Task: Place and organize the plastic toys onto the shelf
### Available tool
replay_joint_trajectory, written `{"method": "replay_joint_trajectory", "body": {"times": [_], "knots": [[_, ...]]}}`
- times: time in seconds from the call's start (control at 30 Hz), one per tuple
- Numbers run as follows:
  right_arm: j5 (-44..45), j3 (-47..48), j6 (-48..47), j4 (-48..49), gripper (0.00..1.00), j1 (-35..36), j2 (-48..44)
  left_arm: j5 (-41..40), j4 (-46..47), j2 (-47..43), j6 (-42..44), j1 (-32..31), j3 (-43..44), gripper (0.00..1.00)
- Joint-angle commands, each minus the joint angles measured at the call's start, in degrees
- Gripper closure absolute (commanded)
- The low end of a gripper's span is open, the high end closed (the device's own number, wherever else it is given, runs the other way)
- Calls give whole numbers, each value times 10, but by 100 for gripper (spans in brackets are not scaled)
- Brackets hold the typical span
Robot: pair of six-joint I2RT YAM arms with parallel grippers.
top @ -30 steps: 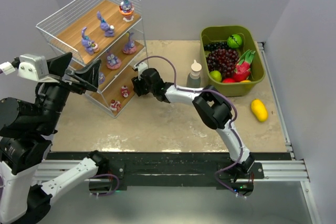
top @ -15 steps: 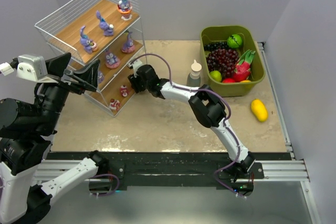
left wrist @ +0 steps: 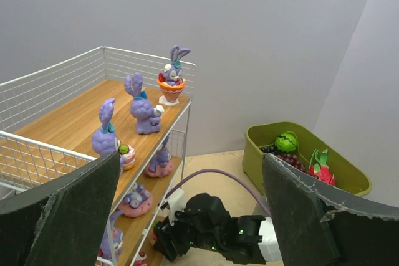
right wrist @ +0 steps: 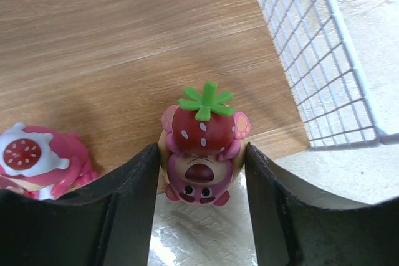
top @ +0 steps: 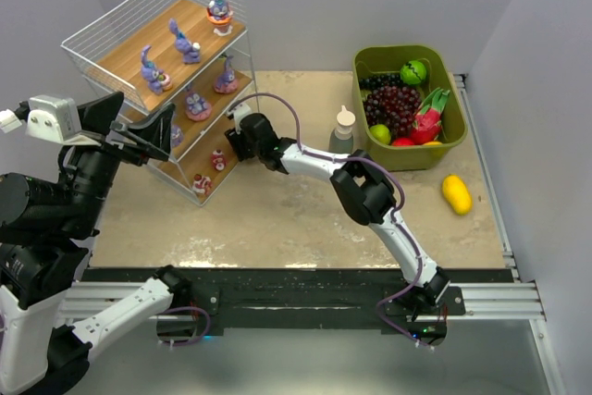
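The shelf [top: 109, 23], white wire with wooden boards, stands at the back left. Purple bunnies [top: 182, 41] stand on its top and middle boards, and red-and-white pieces [top: 219, 160] on the bottom board. My right gripper [top: 239, 141] reaches in at the bottom tier. In the right wrist view it [right wrist: 201, 154] is partly open around a pink bear toy with a strawberry on its head [right wrist: 201, 144], at the front edge of the bottom board [right wrist: 124, 42]. A red-and-white piece [right wrist: 34, 157] lies to its left. My left gripper [top: 139, 127] hangs open and holds nothing, raised left of the shelf [left wrist: 68, 116].
An olive-green bin [top: 452, 104] holding grapes, an apple and a dragon fruit sits at the back right. A small bottle [top: 344, 131] stands left of it. A yellow lemon-shaped fruit [top: 456, 193] lies on the table near the right edge. Wire mesh [right wrist: 312, 48] closes the shelf's side.
My right gripper has moved a little farther in to the shelf's bottom tier, with the bear toy between its fingers. The left arm has stayed still.
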Motion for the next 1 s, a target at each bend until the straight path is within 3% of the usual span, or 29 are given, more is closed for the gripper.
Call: {"method": "replay_joint_trajectory", "body": {"times": [0.0,0.23,0.43,0.63,0.97], "knots": [[28,17,1,17,39,1,-6,-8,9,7,-5,3,18,1],[24,-28,8,57,21,1,-41,-10,6,6,-5,3,17,0],[27,-58,24,75,16,1,-69,-11,5,1,-6,3,20,1],[29,-98,38,89,17,1,-94,-16,3,-4,-7,2,21,1],[23,-121,44,89,29,1,-102,-20,1,-7,-6,2,21,1]]}}
